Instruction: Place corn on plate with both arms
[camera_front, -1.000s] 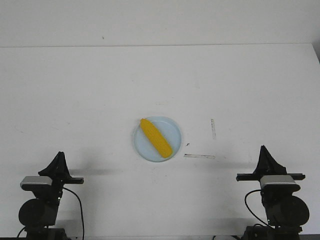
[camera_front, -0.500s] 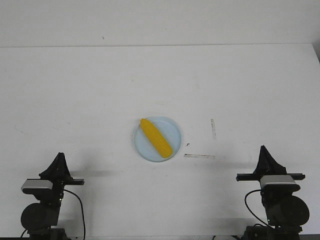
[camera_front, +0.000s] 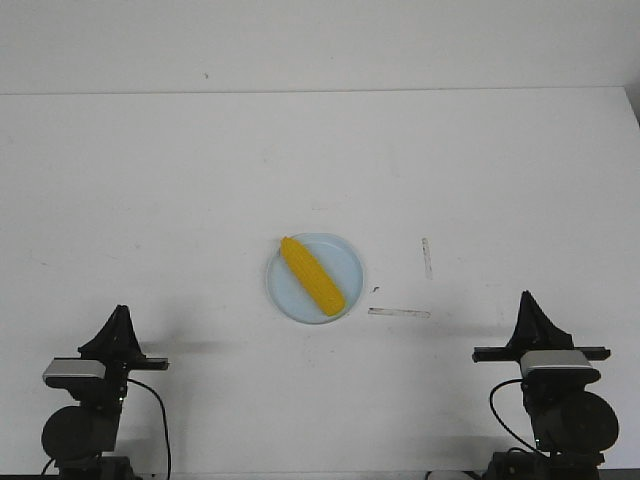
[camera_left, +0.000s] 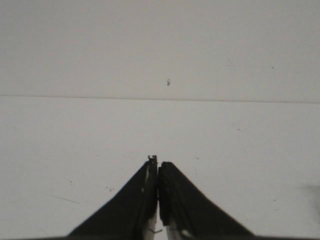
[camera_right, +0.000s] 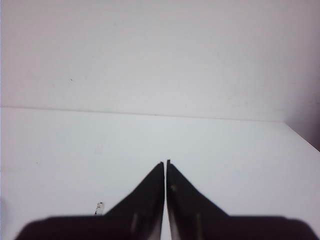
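While I compare this moment with the front view of a second ago, very little differs: at the lower left of the frame my left gripper (camera_front: 119, 312) and its grey-white block have sunk slightly lower, and over the last half second I see no further shift. At the lower right my right gripper (camera_front: 527, 298) has held its place throughout. I take that as both arms parked at rest and the task as good as finished.

Starting at the left, the left gripper's black fingers are pressed together in the left wrist view (camera_left: 158, 167), with nothing between them, only bare white table ahead. Near the centre of the front view, slightly low, the round, shallow, pale blue plastic plate (camera_front: 345, 268) sits flat, well apart from both grippers. The smooth, bright yellow-orange corn cob (camera_front: 311, 276) lies on it, across its middle. Its long axis runs diagonally from upper left to lower right; which end is the tapered one I cannot tell at this size.

At the right, the right gripper (camera_right: 165, 165) is likewise closed tip to tip and empty.
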